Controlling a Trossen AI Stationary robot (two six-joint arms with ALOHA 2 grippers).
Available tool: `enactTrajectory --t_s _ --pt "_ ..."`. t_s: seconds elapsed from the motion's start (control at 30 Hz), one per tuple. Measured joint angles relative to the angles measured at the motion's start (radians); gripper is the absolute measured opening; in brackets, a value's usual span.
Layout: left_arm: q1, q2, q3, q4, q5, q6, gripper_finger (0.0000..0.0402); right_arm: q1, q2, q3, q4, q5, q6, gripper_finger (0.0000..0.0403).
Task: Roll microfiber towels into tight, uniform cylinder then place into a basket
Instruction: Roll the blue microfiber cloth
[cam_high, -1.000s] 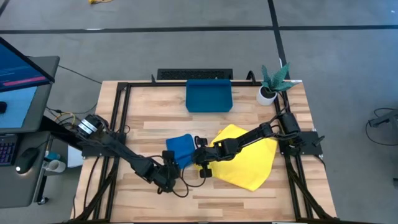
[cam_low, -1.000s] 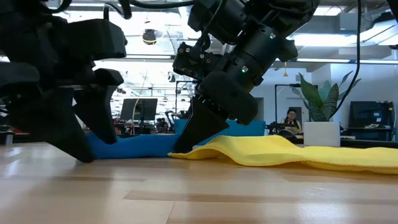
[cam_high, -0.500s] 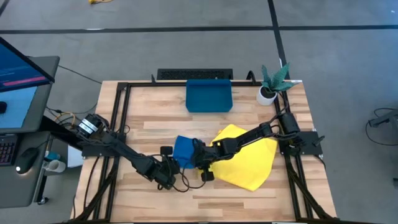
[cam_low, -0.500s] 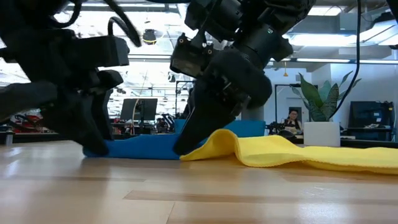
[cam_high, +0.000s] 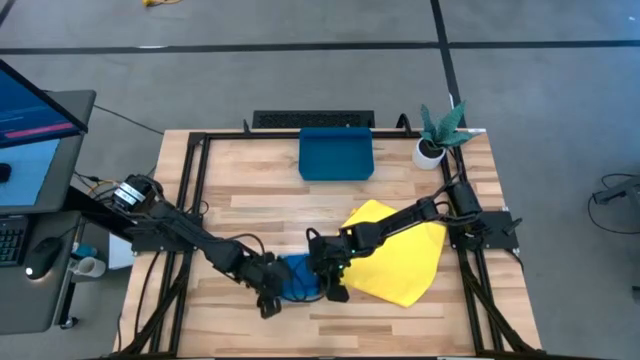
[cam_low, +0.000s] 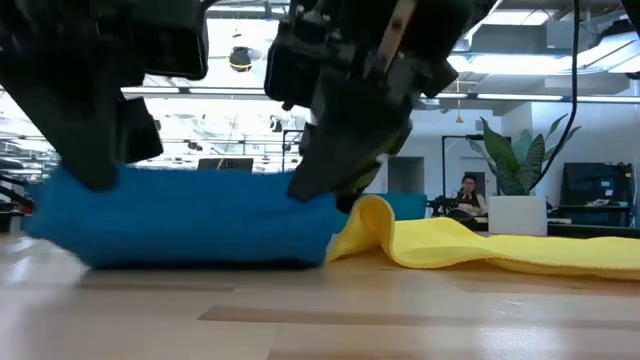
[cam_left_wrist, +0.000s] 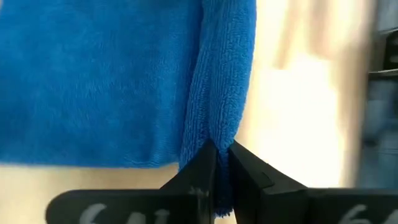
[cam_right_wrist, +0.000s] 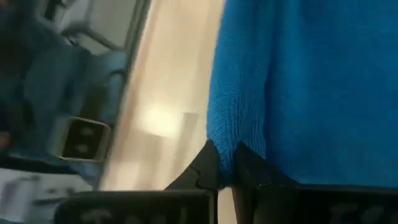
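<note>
Both arms are down at the lower middle of the high view, working the blue towel (cam_high: 296, 273) from either end. Left end effector (cam_high: 270, 296) sits at the towel's lower-left side, fingers pinched together on a folded edge of the blue cloth; in the left wrist view you can see the fabric ridge (cam_left_wrist: 221, 93) running right down between the two dark fingertips (cam_left_wrist: 202, 168). Right end effector (cam_high: 333, 283) is at the towel's right side, also clamped on the blue cloth; the right wrist view shows a blue edge (cam_right_wrist: 239, 93) caught between its fingers (cam_right_wrist: 208, 168).

In the low view the blue towel (cam_low: 190, 222) is held up by its upper edge, its lower part hanging at the worktop (cam_low: 400, 320), w/ both dark end effectors pinching it, one at each end.

Yellow towel (cam_high: 400, 250) lies spread flat just right of the blue one, under the right arm; its near edge is humped up in a fold (cam_low: 375, 215) touching the blue towel's right end.

Basket (cam_high: 336, 154) sits at the top middle of the worktop, well apart from both towels. Small white pot w/ green plant (cam_high: 436, 135) is at the upper right corner. A person (cam_low: 467, 192) is seated far back in the room behind the worktop, low view, right of centre.
</note>
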Motion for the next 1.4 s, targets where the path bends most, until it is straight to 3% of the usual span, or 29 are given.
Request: enactTrajectory --t_s 0.07,0.23,0.33,0.53,0.7,0.87,1.03,1.4 --pt "0.0 0.0 0.0 0.027 0.062 -0.02 0.0015 0.001 0.0 0.001 0.01 -0.018 0.068 0.0035" --pt "0.004 0.003 -0.002 0.025 0.092 -0.083 0.0024 -0.006 0.03 0.001 0.011 0.0 0.22 0.0032" --pt "-0.002 0.004 -0.007 -0.017 0.147 -0.103 0.0031 -0.018 0.059 -0.003 -0.007 -0.043 0.277 0.0031" --pt "0.002 0.004 -0.005 -0.087 0.127 -0.128 0.0041 -0.047 0.074 0.001 -0.008 -0.042 0.352 0.0031" --pt "-0.018 0.004 -0.005 -0.077 0.115 -0.016 0.0041 -0.054 0.068 -0.001 0.012 -0.038 0.358 0.0032" --pt "-0.081 -0.028 -0.004 -0.061 0.009 0.012 0.0041 -0.057 0.068 -0.002 0.023 -0.035 0.386 0.0032" --pt "-0.158 -0.06 -0.003 0.039 -0.198 0.156 0.0041 -0.059 0.068 -0.002 0.027 -0.035 0.391 0.0032" --pt "-0.12 0.067 -0.002 0.22 -0.199 0.373 0.0041 -0.061 0.068 -0.002 0.033 -0.029 0.398 0.0031"
